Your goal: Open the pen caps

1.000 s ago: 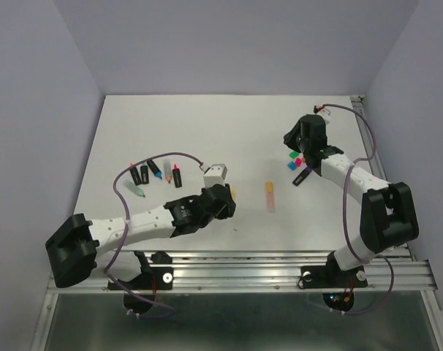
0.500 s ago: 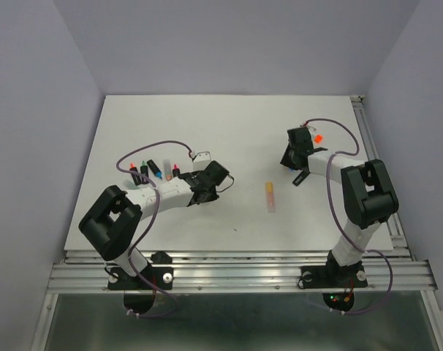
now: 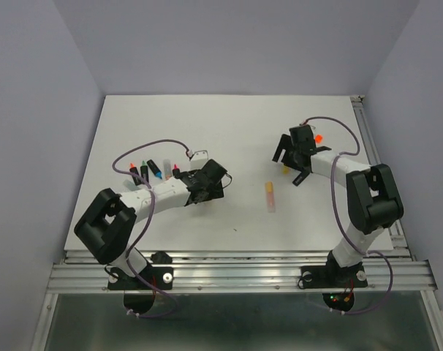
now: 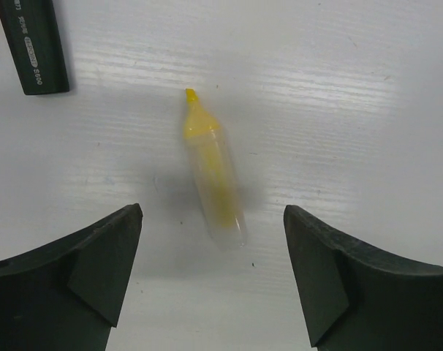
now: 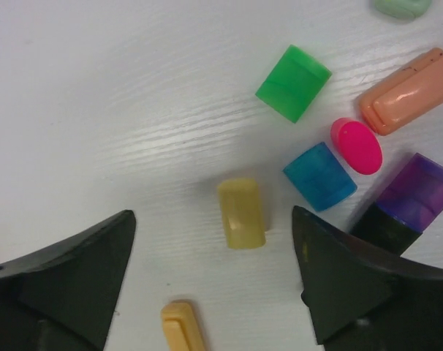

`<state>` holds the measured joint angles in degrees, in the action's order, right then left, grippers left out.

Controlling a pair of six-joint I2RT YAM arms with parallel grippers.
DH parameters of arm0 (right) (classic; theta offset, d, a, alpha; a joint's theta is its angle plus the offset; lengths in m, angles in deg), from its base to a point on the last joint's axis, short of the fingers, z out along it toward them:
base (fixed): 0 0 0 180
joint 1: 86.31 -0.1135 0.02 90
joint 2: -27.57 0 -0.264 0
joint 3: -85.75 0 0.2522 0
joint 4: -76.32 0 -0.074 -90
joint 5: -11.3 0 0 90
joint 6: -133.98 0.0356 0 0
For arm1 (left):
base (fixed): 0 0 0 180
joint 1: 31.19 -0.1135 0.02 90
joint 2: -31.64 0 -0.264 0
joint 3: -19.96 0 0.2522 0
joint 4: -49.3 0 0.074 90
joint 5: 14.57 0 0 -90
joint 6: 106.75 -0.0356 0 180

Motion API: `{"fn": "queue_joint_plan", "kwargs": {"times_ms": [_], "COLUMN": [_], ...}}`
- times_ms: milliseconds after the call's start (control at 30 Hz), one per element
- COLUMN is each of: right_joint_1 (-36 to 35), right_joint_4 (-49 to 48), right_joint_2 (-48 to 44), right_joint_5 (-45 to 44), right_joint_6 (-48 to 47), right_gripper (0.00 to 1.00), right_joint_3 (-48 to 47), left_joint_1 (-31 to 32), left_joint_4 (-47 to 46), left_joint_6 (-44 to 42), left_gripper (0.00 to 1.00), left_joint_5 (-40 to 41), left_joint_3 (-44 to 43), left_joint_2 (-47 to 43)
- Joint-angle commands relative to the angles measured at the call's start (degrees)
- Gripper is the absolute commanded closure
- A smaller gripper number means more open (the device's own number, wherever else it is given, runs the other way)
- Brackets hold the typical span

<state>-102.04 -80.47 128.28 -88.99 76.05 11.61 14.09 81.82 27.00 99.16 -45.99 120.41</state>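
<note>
From above, the left arm (image 3: pixel 159 194) reaches beside a row of pens (image 3: pixel 154 171), the right arm (image 3: pixel 338 170) bends over the far right of the table (image 3: pixel 229 124), and a peach pen (image 3: pixel 269 196) lies between them. At the left wrist, white print on a black pen (image 4: pixel 33 45), beyond the jaw at the view's left, is too small to read. The left jaws stand wide and empty, with a blurred, capless yellow pen (image 4: pixel 213 183) between them, tip pointing away. At the right wrist, the right jaws also gape empty. A loose yellow cap (image 5: pixel 241 213) lies between them, a blue cap (image 5: pixel 320 176), pink cap (image 5: pixel 356 145) and green cap (image 5: pixel 293 82) lie beyond it, and a purple cap (image 5: pixel 419 191) sits on its pen just beside the jaw at the view's right.
</note>
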Motion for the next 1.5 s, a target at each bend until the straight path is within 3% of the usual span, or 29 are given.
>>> {"fn": "queue_joint_plan", "kwargs": {"times_ms": [0, 67, 267, 533, 800, 1200, 1300, 1467], "right_joint_1": [0.26, 0.17, -6.32, -15.3, -16.62, -16.71, -16.71, -16.71], "right_joint_4": [0.65, 0.65, 1.79, 12.07, 12.17, 8.3, 7.16, 7.07], "right_joint_2": [-6.39, -9.55, -14.49, -7.55, -4.12, -0.16, -0.42, -4.45], "right_joint_5": [4.21, 7.29, 4.76, -9.21, -9.93, -9.32, -8.88, -5.64], "right_joint_6": [-2.1, -2.11, -2.72, -1.32, 0.97, 1.76, 1.94, 2.38], "right_gripper": [0.01, 0.0, 0.0, 0.04, 0.15, 0.57, 0.77, 0.86], "right_joint_3": [-1.15, 0.17, 5.71, 0.71, 1.4, 2.02, 1.76, 1.49], "left_joint_1": [0.07, 0.07, 0.16, 0.16, 0.07, 0.07, 0.07, 0.07], "left_joint_4": [0.05, -0.74, -2.67, -7.6, -7.43, -11.11, -15.32, -21.04], "left_joint_6": [-1.21, -2.08, -3.32, -1.82, -1.12, -1.3, -2.08, -3.14], "left_gripper": [0.08, 0.01, 0.01, 0.01, 0.01, 0.01, 0.01, 0.01], "left_joint_5": [-0.26, -1.22, -3.59, -5.0, -5.88, -9.66, -14.04, -18.62], "left_joint_3": [-1.34, -0.73, 3.66, 15.34, 17.47, 18.87, 20.71, 22.47], "left_joint_2": [-5.53, -7.9, -17.3, -35.84, -41.66, -40.78, -40.61, -40.43]}}
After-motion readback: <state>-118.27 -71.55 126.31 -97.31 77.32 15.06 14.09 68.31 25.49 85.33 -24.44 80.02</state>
